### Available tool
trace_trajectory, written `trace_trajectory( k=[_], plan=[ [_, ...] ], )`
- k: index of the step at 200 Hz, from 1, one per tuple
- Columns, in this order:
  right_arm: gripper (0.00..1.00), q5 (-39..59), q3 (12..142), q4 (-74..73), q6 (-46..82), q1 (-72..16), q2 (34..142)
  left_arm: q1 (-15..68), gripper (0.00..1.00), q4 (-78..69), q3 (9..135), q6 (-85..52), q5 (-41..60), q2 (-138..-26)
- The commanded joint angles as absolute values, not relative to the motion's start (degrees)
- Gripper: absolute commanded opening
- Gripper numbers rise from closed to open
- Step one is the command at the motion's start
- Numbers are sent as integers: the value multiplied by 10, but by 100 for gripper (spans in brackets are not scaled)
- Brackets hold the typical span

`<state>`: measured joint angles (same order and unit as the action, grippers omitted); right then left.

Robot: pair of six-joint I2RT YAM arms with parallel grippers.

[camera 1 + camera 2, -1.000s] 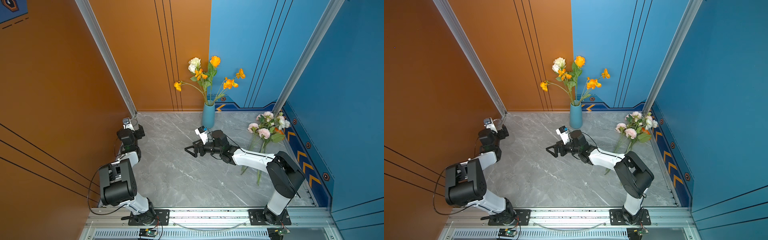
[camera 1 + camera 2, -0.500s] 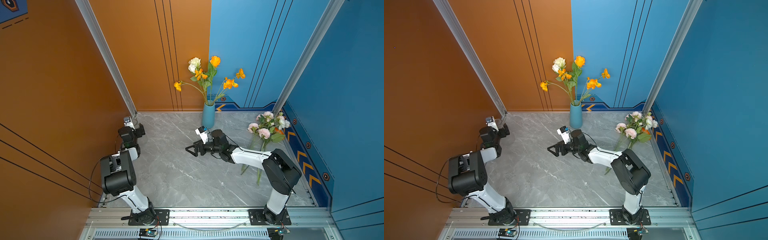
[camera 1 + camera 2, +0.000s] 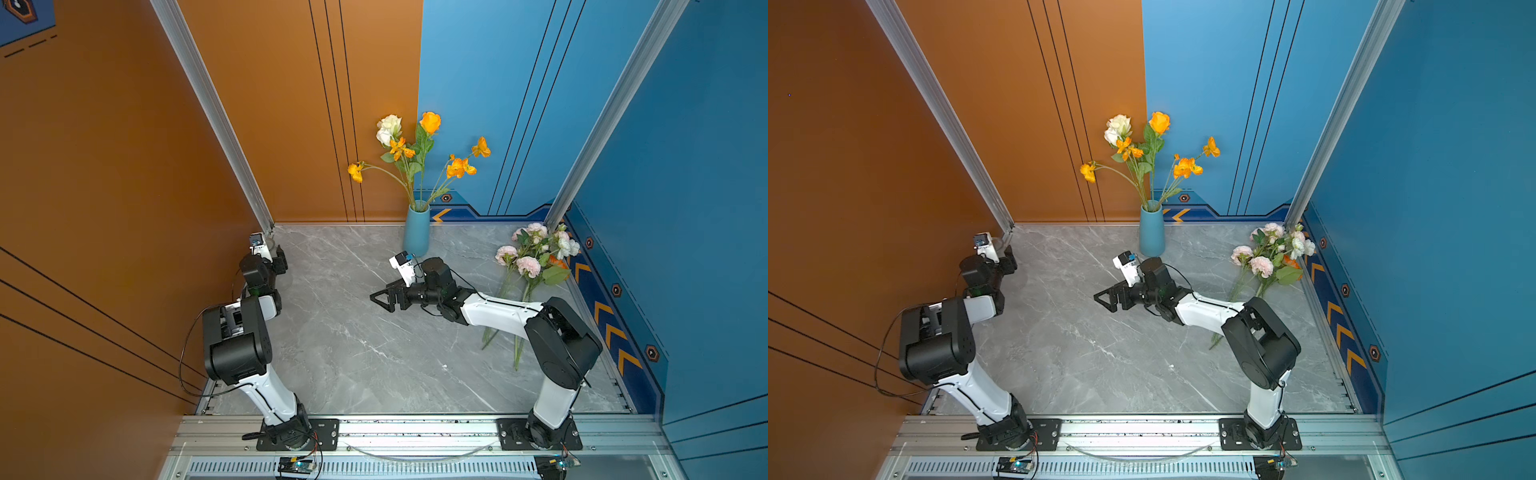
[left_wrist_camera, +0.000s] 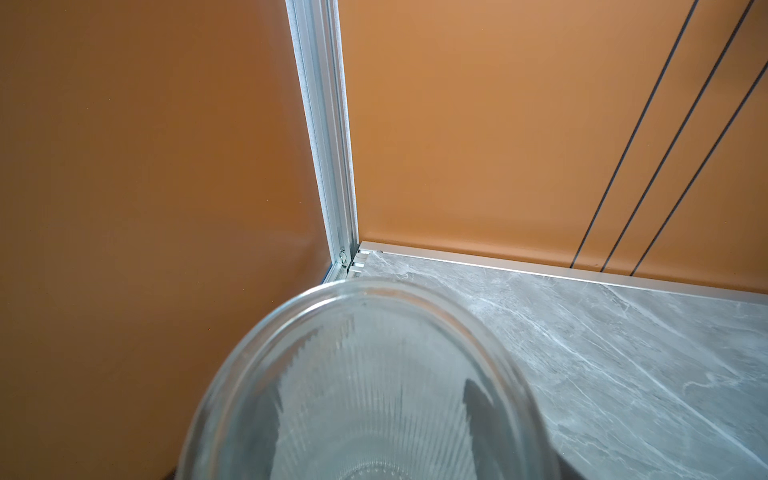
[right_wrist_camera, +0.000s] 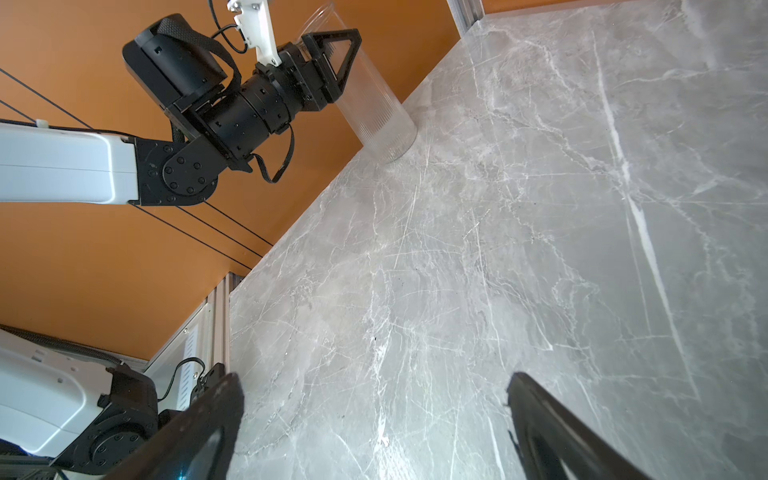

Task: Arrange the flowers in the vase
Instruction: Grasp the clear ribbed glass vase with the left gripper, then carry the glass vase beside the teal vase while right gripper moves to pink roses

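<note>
Right wrist: left gripper (image 5: 347, 56) has its jaws clamped on the upper part of a tall clear ribbed glass vase (image 5: 382, 120), base on the grey marble table (image 5: 540, 249). Likely steadying it for stems. Right gripper (image 5: 374, 432) has jaws wide apart and empty, with bare table between it and the vase.

Left wrist: glass vase rim (image 4: 415, 291) fills the lower middle of the view. It is empty inside and tucked near the orange wall (image 4: 145, 166) corner, so access is tight.

Both top views: loose bunch of pale pink and white flowers with green stems (image 3: 534, 259) lies on the table by the blue wall, partly behind the right arm. The right gripper hovers mid-table and must swing back for it. Slim blue ceramic vase (image 3: 417, 232) at the back already holds orange and white flowers (image 3: 415, 153). Carried blossoms could snag there.
</note>
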<state>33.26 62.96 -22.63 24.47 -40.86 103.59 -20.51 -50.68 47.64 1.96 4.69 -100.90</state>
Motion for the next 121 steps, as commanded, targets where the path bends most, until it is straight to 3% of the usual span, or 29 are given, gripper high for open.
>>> trace_trajectory(
  k=[1,24,58,86,121],
  plan=[
    [100,334,634,-205,240,-413,1013,-212,59,-569,466,-10,98,-992],
    [100,322,616,-203,234,-417,989,-208,47,-573,460,-54,134,-957],
    [100,301,567,-196,239,-407,931,-159,43,-575,423,-83,141,-869],
    [100,255,510,-156,243,-361,864,-57,41,-549,403,-80,131,-796],
    [100,175,485,-2,207,-307,780,89,41,-515,393,-67,140,-767]
  ],
)
